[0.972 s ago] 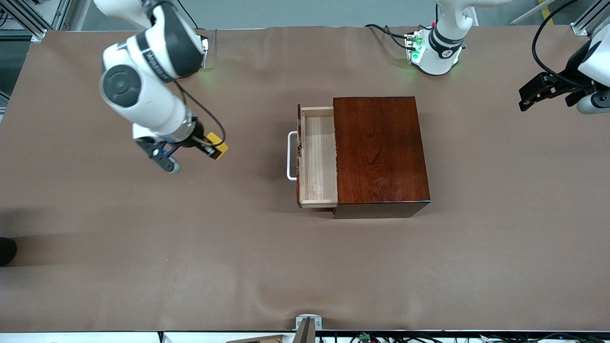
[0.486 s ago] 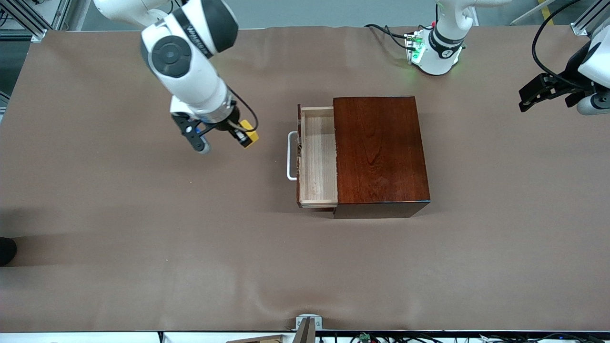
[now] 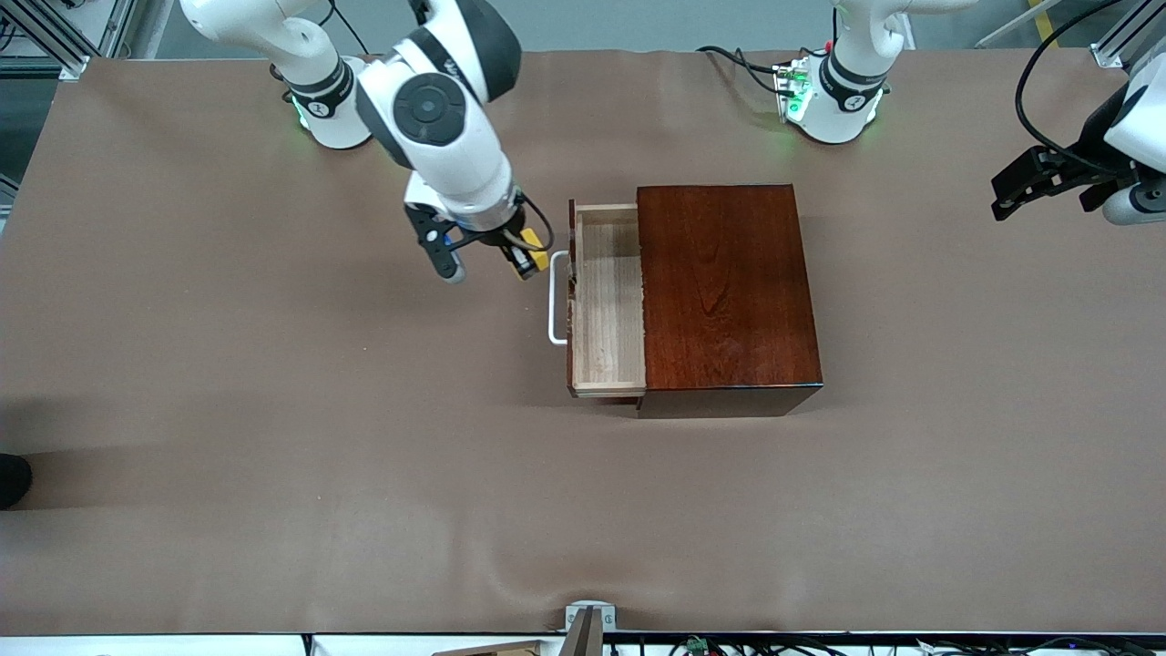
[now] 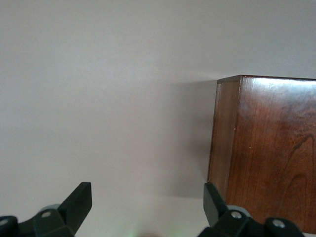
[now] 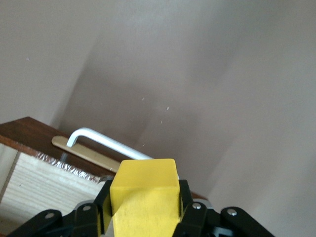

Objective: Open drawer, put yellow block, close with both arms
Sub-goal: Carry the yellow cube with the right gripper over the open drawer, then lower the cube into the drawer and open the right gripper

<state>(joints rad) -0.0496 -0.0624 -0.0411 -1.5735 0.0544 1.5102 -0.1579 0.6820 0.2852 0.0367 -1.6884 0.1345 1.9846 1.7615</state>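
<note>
Only small, plain yellow block [image 3: 533, 261]

— Where is the right arm?
— It reaches out from its base, bent at the elbow, wrist pointing down. The right gripper [image 3: 526, 259] hangs in the air toward the right arm's end of the table, fingers clamped together on a small load.
— And the left arm?
— It waits at the left arm's end of the table, its forearm drawn back. The left gripper [image 3: 1007, 193] is raised above the table edge, its fingers [image 4: 79, 201] spread wide apart, holding nothing.
</note>
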